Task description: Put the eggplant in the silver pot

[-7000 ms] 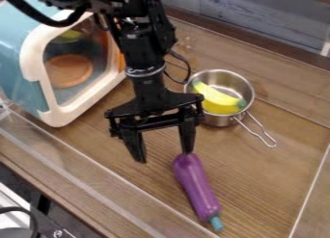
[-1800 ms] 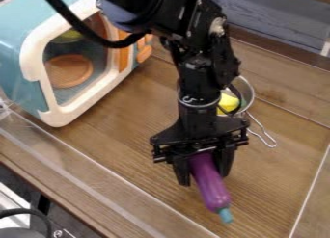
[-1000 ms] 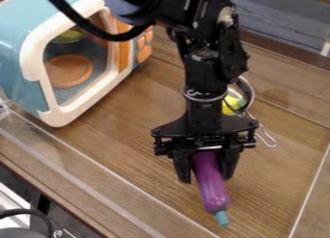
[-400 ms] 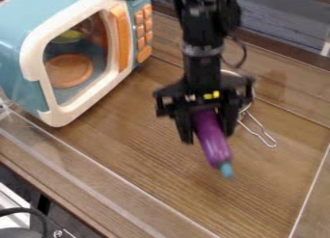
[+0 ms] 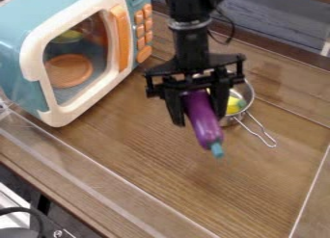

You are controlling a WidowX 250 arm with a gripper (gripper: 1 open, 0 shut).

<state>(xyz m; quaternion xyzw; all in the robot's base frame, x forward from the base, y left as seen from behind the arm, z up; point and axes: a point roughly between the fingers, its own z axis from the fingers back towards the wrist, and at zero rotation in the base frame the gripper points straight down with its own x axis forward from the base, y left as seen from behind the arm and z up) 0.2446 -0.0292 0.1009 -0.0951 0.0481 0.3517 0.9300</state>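
And it's the purple eggplant (image 5: 204,120), up above the worktop (image 5: 168,174), teal tip angled down toward the camera! The gripper (image 5: 198,88) has it clamped between its fingers, right in front of the silver pot (image 5: 242,108), which holds something yellow (image 5: 233,106). Off to the left, the toy microwave (image 5: 84,51), an orange disc (image 5: 69,68) inside!

Grey wall behind wooden surface (image 5: 142,170)
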